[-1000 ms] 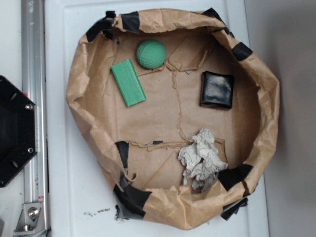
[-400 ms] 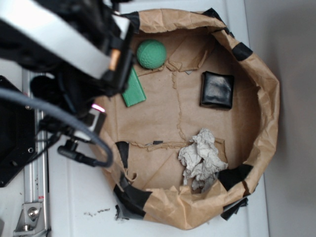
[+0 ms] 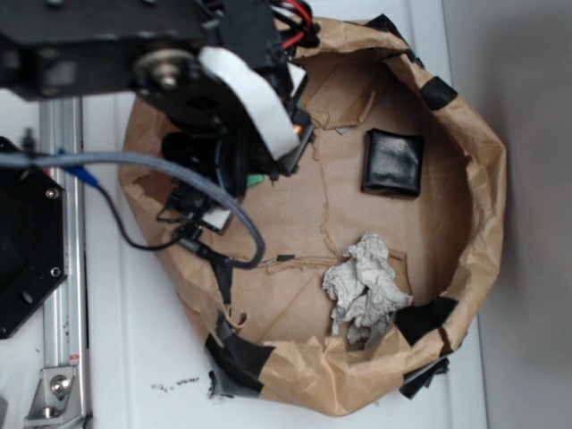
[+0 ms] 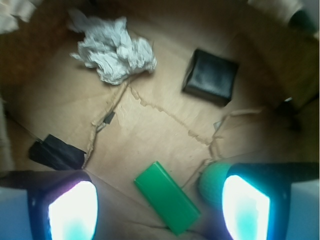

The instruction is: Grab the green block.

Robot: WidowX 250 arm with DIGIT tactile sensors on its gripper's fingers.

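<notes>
Arm swung over paper tray's [image 3: 487, 179] left edge; gripper [image 4: 159, 207] spread, above green block [image 4: 167, 197], slab diagonal between fingers [image 4: 72, 210].

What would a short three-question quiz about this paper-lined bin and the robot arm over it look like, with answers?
1. True or false: in the wrist view, the flat rectangular green plastic block lies between the gripper fingers, not yet touched.
2. Which thing lies nearest the crumpled grey-white paper wad in the wrist view? A. the black square pad B. the round green ball C. the green block
3. Fill in: in the exterior view the arm hides most of the green ____.

Key: 1. True; the fingers stand apart on either side of it. 2. A. 3. block; only a sliver shows. The ball is hidden there altogether.
</notes>
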